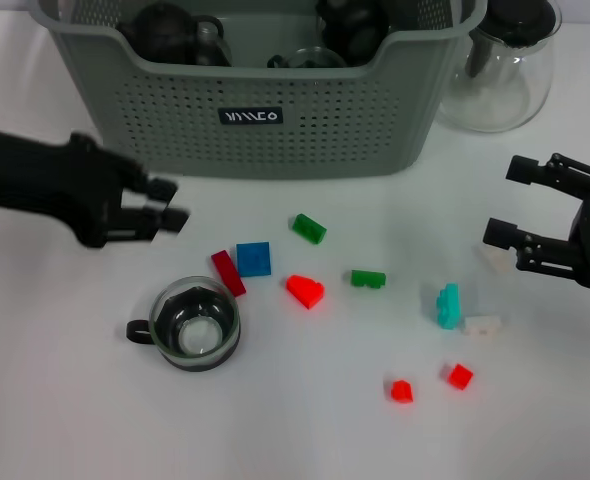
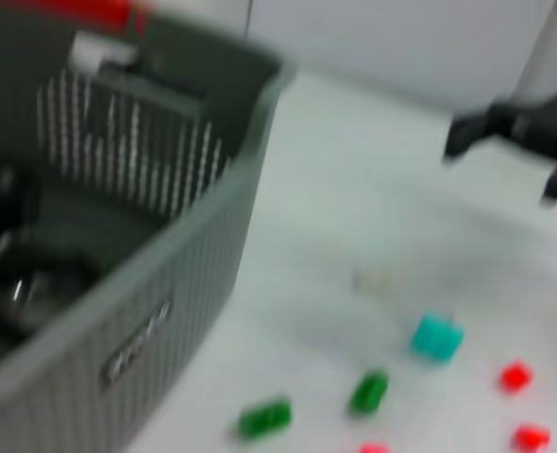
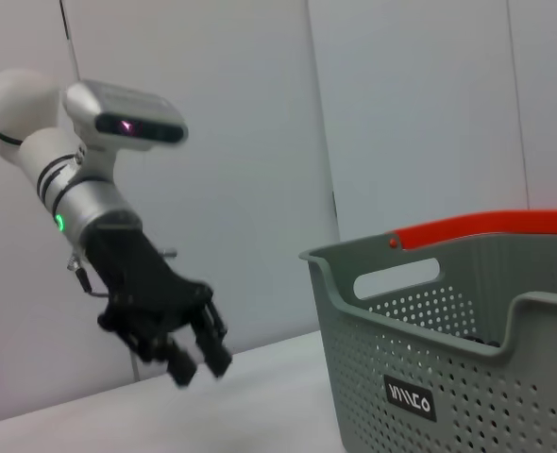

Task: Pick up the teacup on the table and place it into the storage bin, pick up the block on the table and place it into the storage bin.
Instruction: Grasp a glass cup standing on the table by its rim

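Near me on the worktop sits the teacup, a glass cup in a dark holder, upright, its handle pointing to my left, and nothing is holding it. Just beyond it lie a dark red block and a blue block, the two touching or nearly so. A bright red block, two green blocks and a teal block are scattered further to the right, with two small red pieces close to my edge.

My left end effector hangs above the worktop, between the teacup and the basket, fingers slightly apart and holding nothing. My right end effector hovers over the right side, jaws wide apart and empty, beyond the teal block.

Farthest off stands the storage bin, with dark cups and pots already inside; a glass pitcher sits beside it on the right.

I judge the teacup pick is the step in hand, not yet begun. Next I would bring the left end effector down toward the cup and close on its rim or handle, taking care not to nudge the dark red block beside it.
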`<state>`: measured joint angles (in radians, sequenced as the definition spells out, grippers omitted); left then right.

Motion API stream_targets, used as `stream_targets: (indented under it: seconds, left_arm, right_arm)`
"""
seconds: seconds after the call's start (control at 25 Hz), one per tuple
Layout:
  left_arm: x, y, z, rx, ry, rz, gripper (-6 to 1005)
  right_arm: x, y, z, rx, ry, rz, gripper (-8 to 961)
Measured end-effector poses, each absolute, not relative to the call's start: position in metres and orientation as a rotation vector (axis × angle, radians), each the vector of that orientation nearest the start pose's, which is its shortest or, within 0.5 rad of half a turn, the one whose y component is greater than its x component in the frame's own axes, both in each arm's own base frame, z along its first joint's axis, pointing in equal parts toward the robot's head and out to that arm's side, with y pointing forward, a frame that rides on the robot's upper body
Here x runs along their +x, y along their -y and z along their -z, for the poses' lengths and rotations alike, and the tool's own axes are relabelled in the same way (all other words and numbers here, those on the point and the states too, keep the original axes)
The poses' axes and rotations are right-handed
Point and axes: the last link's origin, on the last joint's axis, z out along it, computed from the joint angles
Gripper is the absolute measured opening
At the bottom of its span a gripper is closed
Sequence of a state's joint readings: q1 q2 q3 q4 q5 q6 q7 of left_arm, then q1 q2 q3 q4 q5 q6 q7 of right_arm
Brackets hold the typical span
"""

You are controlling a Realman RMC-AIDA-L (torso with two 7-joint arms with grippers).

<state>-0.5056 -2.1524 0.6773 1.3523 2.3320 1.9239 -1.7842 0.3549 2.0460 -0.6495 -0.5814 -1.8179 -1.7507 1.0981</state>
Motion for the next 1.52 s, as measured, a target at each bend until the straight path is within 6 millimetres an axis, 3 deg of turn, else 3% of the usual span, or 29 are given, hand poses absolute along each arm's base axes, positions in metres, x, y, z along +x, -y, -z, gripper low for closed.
stream_targets:
  seconds: [0.32,0.36,0.56,1.08,1.24,1.36,1.52]
  left_arm:
    - [-0.212,-0.314,-0.068,-2.762,0.752,-0.131,338]
    - [-0.209,-0.314,-0.063,-2.754,0.755,-0.25,338]
    - [-0.208,-0.317,-0.053,-2.731,0.756,-0.414,337]
    - [-0.205,-0.318,-0.05,-2.722,0.762,-0.455,334]
    - [-0.207,-0.319,-0.05,-2.672,0.824,-0.508,334]
    - [-0.207,-0.32,-0.05,-2.571,0.997,-0.565,333]
    - [-0.204,-0.316,-0.044,-2.565,1.091,-0.588,332]
  right_arm:
    - [0.292,-0.273,-0.021,-2.609,-0.429,-0.959,868]
    - [0.292,-0.273,-0.021,-2.609,-0.43,-0.96,867]
    - [0.293,-0.272,-0.021,-2.605,-0.434,-0.965,867]
    - [0.294,-0.271,-0.021,-2.604,-0.438,-0.959,867]
    - [0.293,-0.271,-0.021,-2.605,-0.434,-0.963,868]
    - [0.293,-0.272,-0.021,-2.606,-0.432,-0.965,868]
    - [0.293,-0.272,-0.022,-2.607,-0.432,-0.962,868]
